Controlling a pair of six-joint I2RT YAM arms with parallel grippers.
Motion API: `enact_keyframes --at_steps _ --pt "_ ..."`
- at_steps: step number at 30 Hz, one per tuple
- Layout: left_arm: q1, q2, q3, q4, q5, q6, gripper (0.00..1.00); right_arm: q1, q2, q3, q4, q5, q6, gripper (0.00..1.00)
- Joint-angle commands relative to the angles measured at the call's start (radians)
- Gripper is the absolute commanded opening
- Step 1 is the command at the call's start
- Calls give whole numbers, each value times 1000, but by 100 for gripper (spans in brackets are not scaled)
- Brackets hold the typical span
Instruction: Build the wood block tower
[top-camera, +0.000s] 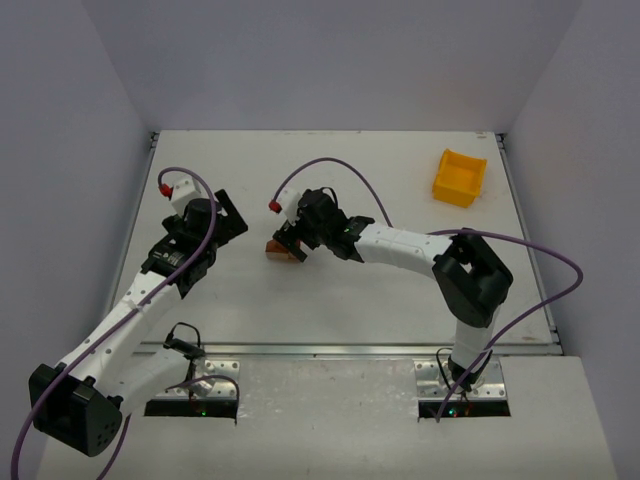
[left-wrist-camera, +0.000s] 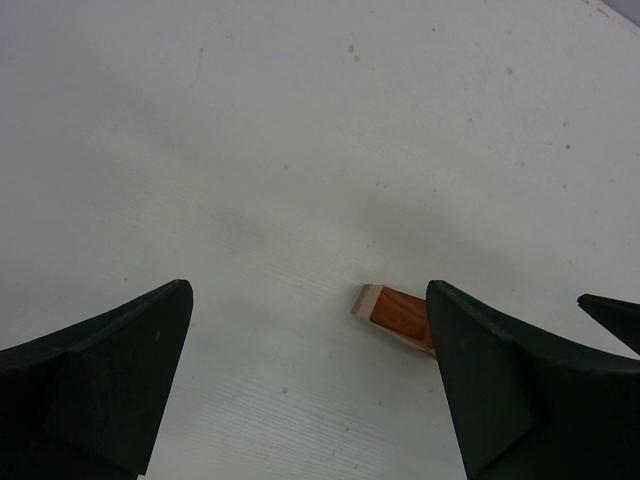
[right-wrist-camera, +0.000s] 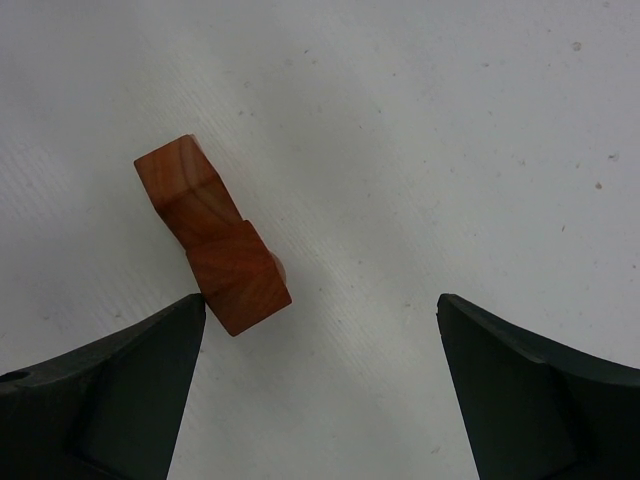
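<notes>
I see right gripper wide open, holding nothing, reddish wood blocks just beside one fingertip. Left gripper gaping too, empty, over white table.

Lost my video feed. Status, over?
Left gripper open, empty. Right gripper open, wood blocks just ahead of it. Yellow bin well away.

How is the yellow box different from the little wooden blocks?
The yellow bin is bright yellow; the wooden blocks are reddish-brown. The bin is hollow and bigger; the blocks, solid and small. The bin sits alone; the blocks lie by the right pincer. Both rest on the table.
</notes>
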Motion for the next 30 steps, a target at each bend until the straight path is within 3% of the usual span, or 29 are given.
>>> enact_keyframes --at_steps 1,13,22,30 --pt "-1 -19 9 41 3 5 100 7 9 54 23 32 -20 99" --pt "-1 -22 9 43 8 8 100 7 4 51 18 38 -21 99" --pt "-1 -22 5 52 23 15 100 7 -64 2 12 -162 -27 99" --pt "-1 -27 4 58 20 17 100 7 -148 -42 28 -144 -2 99"
